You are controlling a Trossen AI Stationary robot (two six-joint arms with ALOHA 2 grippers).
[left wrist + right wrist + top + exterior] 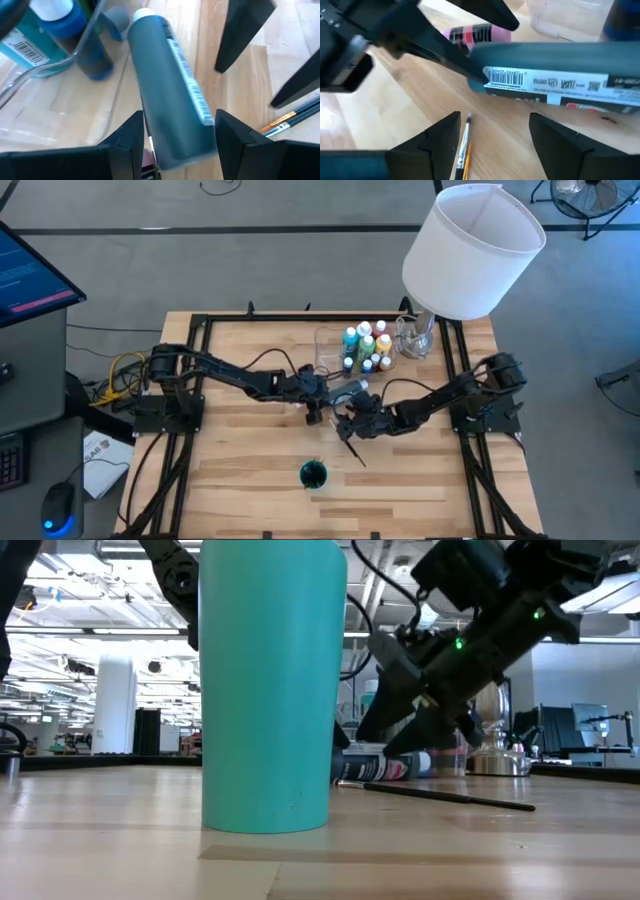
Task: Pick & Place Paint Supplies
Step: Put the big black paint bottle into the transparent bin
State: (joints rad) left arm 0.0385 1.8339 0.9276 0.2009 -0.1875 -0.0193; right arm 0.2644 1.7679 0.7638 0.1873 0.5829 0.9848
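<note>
A teal cup point(265, 685) fills the low view's foreground; from above it is only a small disc near the desk's point(240, 480) front edge. Behind it a thin brush point(450, 797) lies flat. The right pincer point(492, 132) hovers open over brush tips, just short of the dark tube point(172, 95). The left pincer point(177, 135) grips that lying tube. Farther back, paint bottles point(366, 346) stand in the clear tray point(330, 352).

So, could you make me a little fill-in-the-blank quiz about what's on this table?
1. The left gripper is shut on a dark ____.
2. The right gripper hangs open over a thin ____.
3. The bottles stand in a clear ____.

Missing words: tube; brush; tray.
</note>
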